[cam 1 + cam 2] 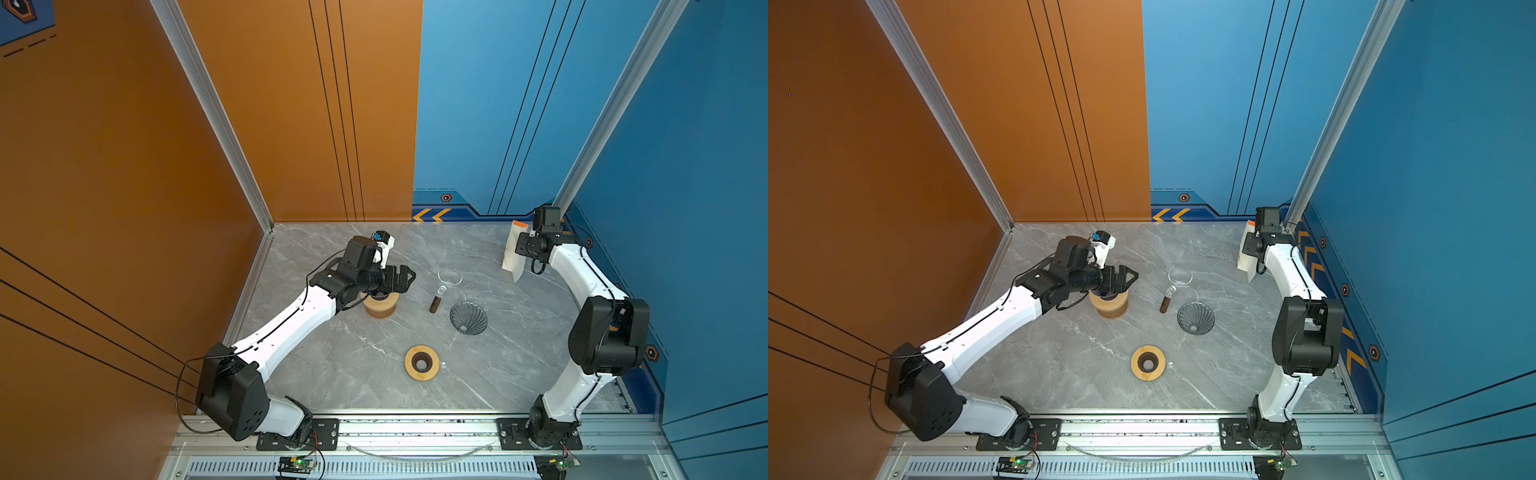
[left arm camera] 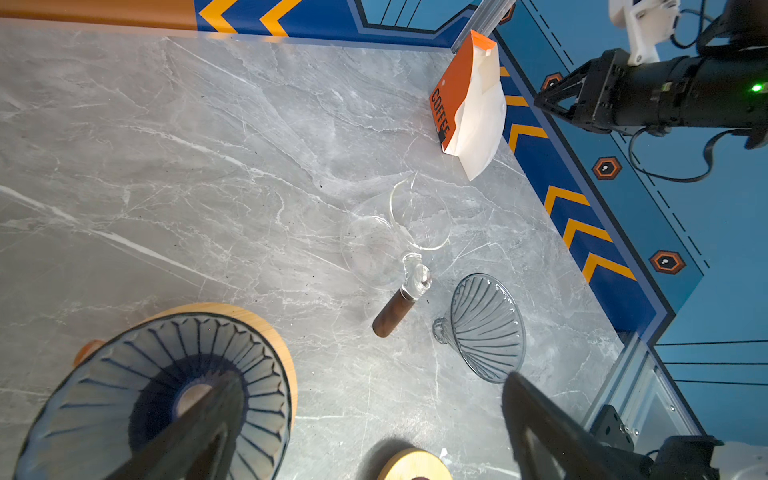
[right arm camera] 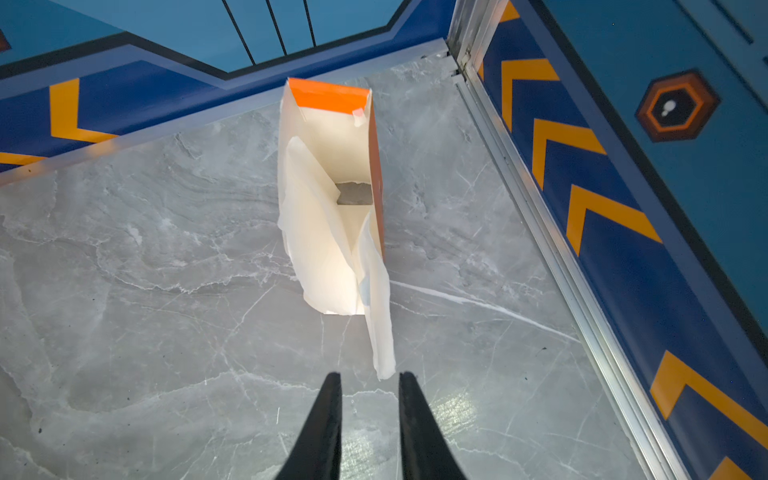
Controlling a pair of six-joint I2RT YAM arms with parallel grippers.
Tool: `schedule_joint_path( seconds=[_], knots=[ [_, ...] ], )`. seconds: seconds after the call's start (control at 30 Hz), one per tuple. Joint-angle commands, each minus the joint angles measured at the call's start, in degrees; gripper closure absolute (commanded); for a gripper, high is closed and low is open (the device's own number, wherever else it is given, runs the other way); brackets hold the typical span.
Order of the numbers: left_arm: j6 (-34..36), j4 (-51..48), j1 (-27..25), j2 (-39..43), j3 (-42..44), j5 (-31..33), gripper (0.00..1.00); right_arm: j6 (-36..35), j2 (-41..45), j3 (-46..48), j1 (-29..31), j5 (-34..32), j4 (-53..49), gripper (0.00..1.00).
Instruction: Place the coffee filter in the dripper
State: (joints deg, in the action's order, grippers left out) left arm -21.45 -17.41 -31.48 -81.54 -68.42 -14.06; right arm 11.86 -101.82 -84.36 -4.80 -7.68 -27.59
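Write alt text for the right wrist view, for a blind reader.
White paper filters spill from an open orange box on a grey marble table, one long sheet trailing toward the camera. Two black fingers stand slightly apart, empty, just short of its tip.

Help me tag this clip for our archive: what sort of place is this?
Probably a robot lab cell staged as a pour-over coffee station: two arms bolted to an aluminium rail at a marble-look tabletop, and a glass dripper, glass server and coffee filter box laid out.
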Motion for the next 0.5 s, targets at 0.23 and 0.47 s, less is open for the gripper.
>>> schedule_joint_path(
  seconds=[0.23, 0.47],
  knots=[
    [1.59, -0.52, -1.09, 1.12, -2.05, 1.33, 0.02, -1.84, -3.32, 2.15, -2.75, 2.91, -1.48, 0.77],
    [1.41, -0.87, -1.38, 0.28, -2.7, 1.64, 0.02, -1.72, -7.12, 0.53, -3.9, 5.61, -1.23, 0.77]
  ],
)
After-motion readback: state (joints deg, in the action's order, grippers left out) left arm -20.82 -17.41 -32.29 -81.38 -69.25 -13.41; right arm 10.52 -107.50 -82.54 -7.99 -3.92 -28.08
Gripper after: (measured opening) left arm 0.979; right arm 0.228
